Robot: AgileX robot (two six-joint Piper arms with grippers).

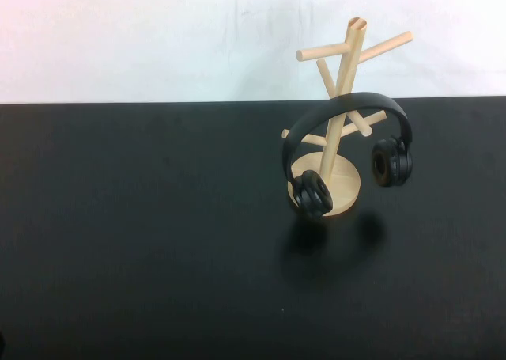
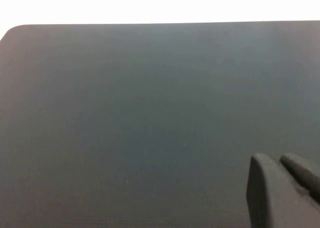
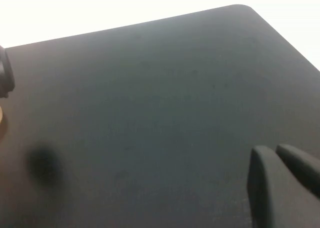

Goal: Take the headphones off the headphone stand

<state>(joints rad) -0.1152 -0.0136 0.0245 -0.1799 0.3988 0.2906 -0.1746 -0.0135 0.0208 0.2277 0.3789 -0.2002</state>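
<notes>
**Two parked grippers, headphones hanging on the wooden stand**

Two arms were out of the high view, so each gripper appeared only in its own wrist camera. The left gripper (image 2: 286, 188) showed as two dark fingertips lying close side by side, with only a thin line between them, and nothing was held there. It hung over bare black table (image 2: 150, 112), with the table's far edge and a rounded corner well beyond it. The right gripper (image 3: 285, 180) looked the same: two dark fingers pressed nearly together, empty, above the same dark surface.

Well apart from both grippers, the light wooden headphone stand (image 1: 341, 99) stood upright on its round disc base toward the far side of the table, on the robot's right half. Its slanted central pole carried several angled dowel pegs. The black headphones (image 1: 348, 107) hung on the stand, with the thin arched headband draped over one of the lower pegs and crossing in front of the pole. One round padded ear cup (image 1: 311, 195) hung in front of the base; the other ear cup (image 1: 392, 161) hung free in the air to the right of the pole. Their shadows lay on the table just in front of the base.

From the right wrist camera, only a sliver of a black ear cup (image 3: 4, 77) and a bit of pale wooden base (image 3: 2, 119) showed at the frame's border, far from the right gripper's fingers.
</notes>
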